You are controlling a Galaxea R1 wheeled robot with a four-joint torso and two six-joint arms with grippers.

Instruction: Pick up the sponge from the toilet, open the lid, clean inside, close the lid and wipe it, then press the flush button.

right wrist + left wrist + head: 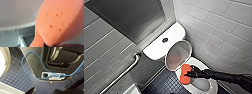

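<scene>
- The lid is up and leans back toward the tank of the toilet.
- The right gripper pinches the sponge.
- The sponge is at the rim of the bowl, just below the lid.
- A round button sits on the tank.
- A blue wire hangs over the dark tiled floor.

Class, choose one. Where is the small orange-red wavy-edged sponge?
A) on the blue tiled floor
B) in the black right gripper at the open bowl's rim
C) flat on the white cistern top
B: the black right gripper clamps the orange-red sponge at the white toilet's bowl rim.
</scene>
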